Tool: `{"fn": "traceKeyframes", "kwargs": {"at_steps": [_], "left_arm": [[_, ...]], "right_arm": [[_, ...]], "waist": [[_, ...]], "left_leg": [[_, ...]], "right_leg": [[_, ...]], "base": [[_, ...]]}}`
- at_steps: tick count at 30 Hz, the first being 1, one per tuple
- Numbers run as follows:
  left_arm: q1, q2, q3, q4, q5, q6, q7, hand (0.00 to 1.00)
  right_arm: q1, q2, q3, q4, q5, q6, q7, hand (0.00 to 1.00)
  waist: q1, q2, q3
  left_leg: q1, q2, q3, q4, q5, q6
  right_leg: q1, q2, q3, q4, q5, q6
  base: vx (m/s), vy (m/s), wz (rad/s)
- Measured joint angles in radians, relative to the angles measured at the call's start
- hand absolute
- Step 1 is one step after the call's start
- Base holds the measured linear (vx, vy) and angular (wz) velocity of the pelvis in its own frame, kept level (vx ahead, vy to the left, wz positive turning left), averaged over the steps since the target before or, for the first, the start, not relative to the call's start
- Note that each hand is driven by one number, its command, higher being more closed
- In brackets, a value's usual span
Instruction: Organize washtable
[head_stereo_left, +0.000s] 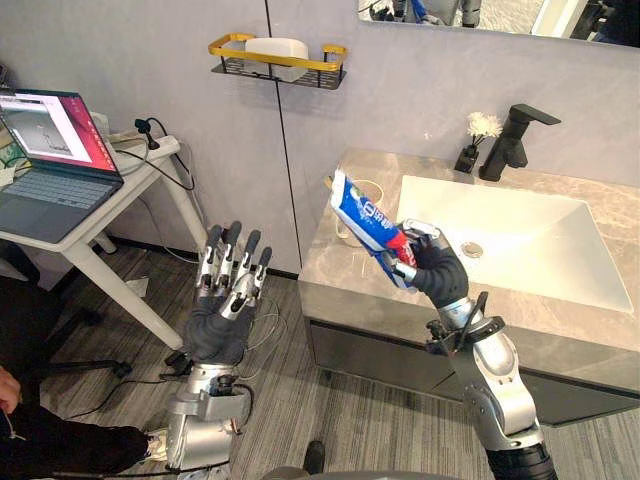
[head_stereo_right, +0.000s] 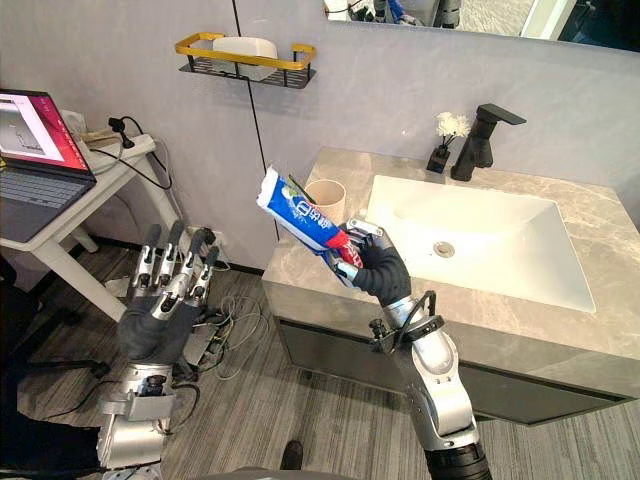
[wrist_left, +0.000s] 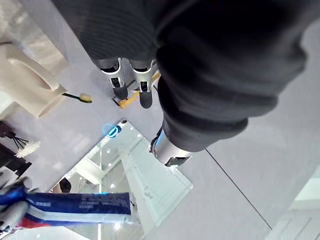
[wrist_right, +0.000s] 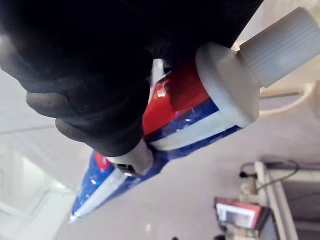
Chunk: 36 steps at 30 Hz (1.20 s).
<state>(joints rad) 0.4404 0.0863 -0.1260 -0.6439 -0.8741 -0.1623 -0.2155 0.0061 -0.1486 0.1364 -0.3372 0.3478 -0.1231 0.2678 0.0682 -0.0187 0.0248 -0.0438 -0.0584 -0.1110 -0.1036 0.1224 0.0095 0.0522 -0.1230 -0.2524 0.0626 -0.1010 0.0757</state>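
The right hand (head_stereo_left: 437, 268) gripped a tube (head_stereo_left: 365, 218) near its cap end. The tube was tilted above the left part of the surface (head_stereo_left: 325, 268), near a cup (head_stereo_right: 325, 200) beside the sink (head_stereo_left: 520, 240). The left hand (head_stereo_left: 228, 295) was open, fingers straight, left of the surface.

Both eye views look down from the head, sharing the worktop (head_stereo_left: 330, 262) and sink (head_stereo_left: 520, 235) behind the right robot hand (head_stereo_left: 435, 265). Wrist views sit very close behind the left robot hand (wrist_left: 200, 65) and the right, facing the wall (wrist_left: 260, 150)

Grey wall (head_stereo_left: 120, 50), plank floor (head_stereo_left: 350, 410), white desk (head_stereo_left: 150, 158)
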Motion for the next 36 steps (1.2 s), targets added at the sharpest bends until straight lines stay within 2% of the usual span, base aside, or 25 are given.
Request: {"fn": "traceKeyframes", "kwargs": {"at_steps": [6,11,14,18,36], "left_arm": [[0.000,0.001,-0.002,-0.017,0.102,-0.001,0.001,0.00],[0.000,0.012,-0.036,-0.017,0.143,0.001,0.000,0.00],[0.000,0.020,-0.062,-0.012,0.148,0.017,-0.001,0.00],[-0.001,0.033,-0.069,-0.006,0.180,0.029,-0.001,0.00],[-0.033,0.063,-0.107,0.031,0.220,0.041,0.000,0.00]], "right_arm": [[0.002,0.011,0.033,0.001,-0.005,0.024,0.031,1.00],[0.002,0.013,0.111,0.014,-0.004,0.049,0.085,1.00],[0.002,0.015,0.151,0.043,-0.004,0.067,0.108,1.00],[0.002,0.016,0.164,0.057,-0.004,0.090,0.109,1.00],[0.006,0.015,0.235,0.098,-0.005,0.100,0.128,1.00]], "waist": [[-0.001,-0.005,0.003],[0.000,-0.014,0.008],[0.000,-0.021,0.012],[0.000,-0.023,0.012],[-0.002,-0.024,0.011]], "left_leg": [[0.000,0.000,0.004,0.000,0.000,0.000],[0.000,0.001,0.005,0.000,0.000,0.000],[-0.001,0.002,0.006,0.000,0.000,0.000],[-0.001,0.002,0.009,0.000,0.000,0.000],[-0.001,0.005,0.024,0.000,0.000,0.000]], "right_leg": [[-0.003,0.000,0.003,-0.001,0.000,0.000],[-0.004,-0.001,0.004,0.000,0.000,0.000],[-0.005,0.000,0.005,0.000,0.000,-0.001],[-0.006,0.000,0.006,0.001,0.000,0.000],[-0.014,0.001,0.017,0.004,0.000,0.000]], "base": [[0.00,0.000,-0.01],[0.00,0.000,0.00],[0.00,0.000,0.00],[0.00,0.000,0.00],[0.00,0.000,-0.01]]}}
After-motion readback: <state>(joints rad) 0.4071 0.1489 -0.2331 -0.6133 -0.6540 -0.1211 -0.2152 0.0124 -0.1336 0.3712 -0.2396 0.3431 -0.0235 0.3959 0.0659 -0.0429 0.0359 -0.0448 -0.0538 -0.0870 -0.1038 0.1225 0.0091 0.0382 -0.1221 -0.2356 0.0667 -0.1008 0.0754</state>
